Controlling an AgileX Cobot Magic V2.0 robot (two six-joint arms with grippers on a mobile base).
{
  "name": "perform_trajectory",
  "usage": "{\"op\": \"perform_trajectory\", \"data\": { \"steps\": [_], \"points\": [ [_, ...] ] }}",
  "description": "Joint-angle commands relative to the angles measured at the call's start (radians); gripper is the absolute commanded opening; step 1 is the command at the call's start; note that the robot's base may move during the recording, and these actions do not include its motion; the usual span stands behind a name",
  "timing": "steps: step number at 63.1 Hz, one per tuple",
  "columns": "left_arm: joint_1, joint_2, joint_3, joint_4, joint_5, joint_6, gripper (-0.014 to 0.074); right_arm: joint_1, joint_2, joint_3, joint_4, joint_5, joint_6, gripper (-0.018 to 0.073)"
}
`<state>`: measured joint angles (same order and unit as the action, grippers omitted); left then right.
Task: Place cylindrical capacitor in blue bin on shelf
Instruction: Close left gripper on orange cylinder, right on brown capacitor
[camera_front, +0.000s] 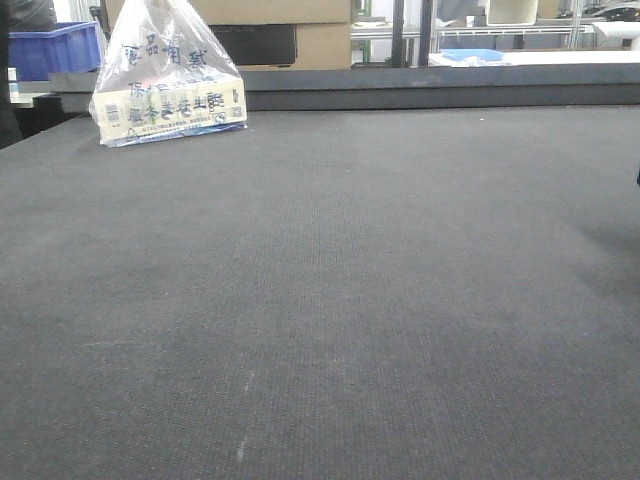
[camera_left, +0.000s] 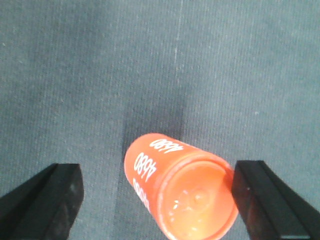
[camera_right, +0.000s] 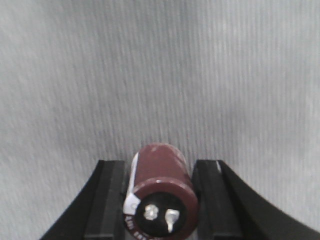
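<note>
Your right gripper (camera_right: 159, 175) is drawn in narrow on the cylindrical capacitor (camera_right: 161, 197). The dark maroon can is pinched between both fingers, its two terminals facing the wrist camera, above the grey mat (camera_right: 150, 70). Your left gripper (camera_left: 157, 172) stands wide, with an orange cylinder (camera_left: 182, 195) printed 4680 between its fingers, just beside one finger and well apart from the other.

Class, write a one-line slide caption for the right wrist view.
Right gripper clamps a maroon capacitor, its two terminals facing the camera, with the grey mat behind.
</note>
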<state>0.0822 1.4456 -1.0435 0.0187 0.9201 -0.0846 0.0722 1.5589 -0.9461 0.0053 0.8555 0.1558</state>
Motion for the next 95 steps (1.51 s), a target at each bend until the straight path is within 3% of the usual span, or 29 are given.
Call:
{"op": "perform_trajectory", "data": {
  "steps": [1, 68, 78, 95],
  "points": [
    [0.000, 0.011, 0.005, 0.024, 0.031, 0.005, 0.0498, -0.002, -0.002, -0.008, -0.005, -0.019, -0.001, -0.0167],
    [0.000, -0.039, -0.009, 0.024, 0.030, 0.005, 0.0498, -0.002, 0.004, -0.008, -0.005, -0.027, -0.001, -0.0167],
    [0.000, -0.019, -0.007, 0.076, 0.018, 0.005, 0.0498, -0.002, 0.004, -0.008, 0.000, -0.027, -0.001, -0.0167],
    [0.000, 0.041, -0.007, 0.071, -0.021, 0.007, 0.0498, -0.002, 0.004, -0.008, 0.004, -0.027, -0.001, -0.0167]
  ]
}}
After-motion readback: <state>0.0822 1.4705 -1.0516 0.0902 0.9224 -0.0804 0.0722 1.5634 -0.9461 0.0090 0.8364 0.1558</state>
